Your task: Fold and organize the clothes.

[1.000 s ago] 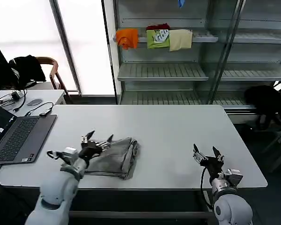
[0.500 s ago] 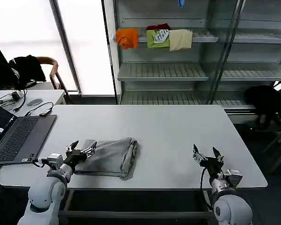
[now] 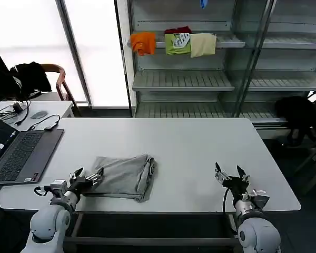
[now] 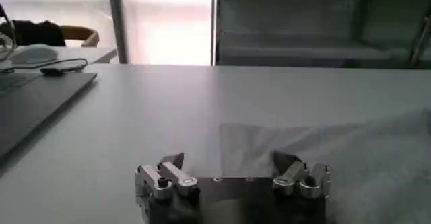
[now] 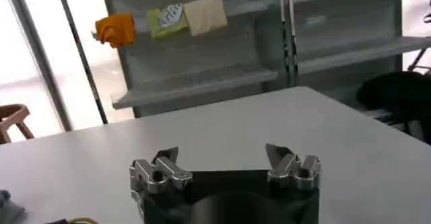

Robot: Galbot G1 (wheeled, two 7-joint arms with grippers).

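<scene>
On the white worktop, seen from the head camera, one folded light grey shirt lies toward the robot's left, near the front edge. The left pincer sits just beside the shirt's left edge, its two fingers spread apart and clamped on nothing; whether a fingertip touches the cloth cannot be told. The right pincer hovers well apart from the shirt, over bare worktop near the front edge, fingers likewise spread and empty. One open laptop lies at the worktop's left end. On a shelf behind hang three folded garments: one orange, one green, one cream.

From the left wrist camera, the left pincer shows two fingers held apart, low over the worktop. The grey shirt lies ahead of it and off to one side, one finger close to its edge.

From the right wrist camera, the right pincer has two fingers open over bare worktop, and a scrap of grey cloth shows at the frame's edge, well apart.
</scene>
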